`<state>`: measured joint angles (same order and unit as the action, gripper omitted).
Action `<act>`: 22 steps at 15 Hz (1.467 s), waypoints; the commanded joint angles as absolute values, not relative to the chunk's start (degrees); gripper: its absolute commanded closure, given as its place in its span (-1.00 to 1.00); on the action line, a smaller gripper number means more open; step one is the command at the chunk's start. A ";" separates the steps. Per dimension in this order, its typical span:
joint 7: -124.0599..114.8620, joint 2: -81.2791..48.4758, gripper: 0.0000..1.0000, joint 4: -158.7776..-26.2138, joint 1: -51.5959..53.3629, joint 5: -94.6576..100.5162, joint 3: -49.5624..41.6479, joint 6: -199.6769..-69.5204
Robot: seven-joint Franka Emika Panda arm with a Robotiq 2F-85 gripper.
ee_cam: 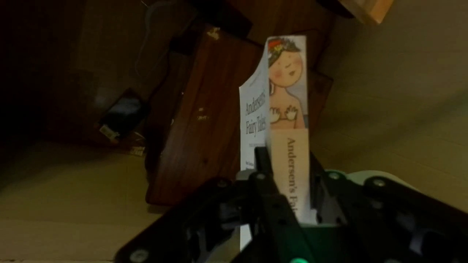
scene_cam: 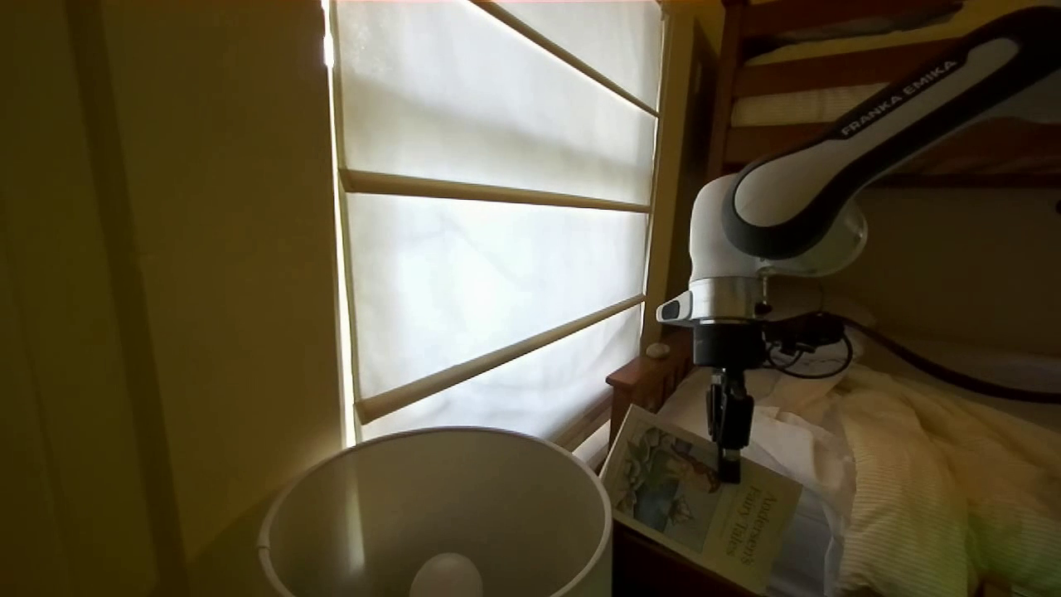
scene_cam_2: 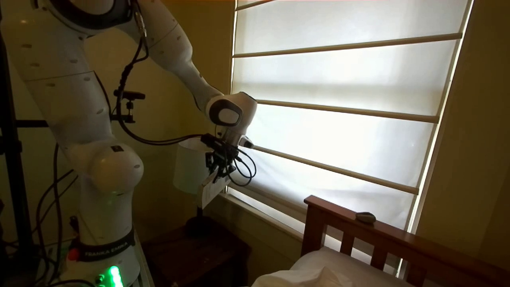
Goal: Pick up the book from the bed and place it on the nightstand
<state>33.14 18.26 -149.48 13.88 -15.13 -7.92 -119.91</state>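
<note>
Right below the claw (ee_cam: 289, 168) hangs the book (scene_cam_2: 213, 192), up in the air, well apart from the bed (scene_cam_2: 350, 266) and the nightstand (scene_cam_2: 191, 253). The claw is pinching the book by its spine (ee_cam: 289, 91), near the middle of that long edge. So the spine is on top, the page side points down, and the long way of the book goes along the spine. In an exterior view the cover (scene_cam: 692, 502) slopes, and the end with the title looks lower. The wrist view shows the nightstand underneath, with most of its brown top to the left of the spine. Its left edge runs on a slant, so the book and the nightstand don't line up. I think the next job is to bring the book over more of that top and then go down. It hangs thin side down, not flat, so it might flop over if the claw lets go too soon. Tipping it slowly should help. The lampshade (scene_cam_2: 190, 167) looks close to the book, and I can't tell if they touch.
</note>
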 commanded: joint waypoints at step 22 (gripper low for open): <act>27.16 -12.47 0.88 -137.98 3.52 -30.39 0.04 -126.84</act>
<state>28.89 -7.18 -140.41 5.44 -28.00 -2.89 -123.60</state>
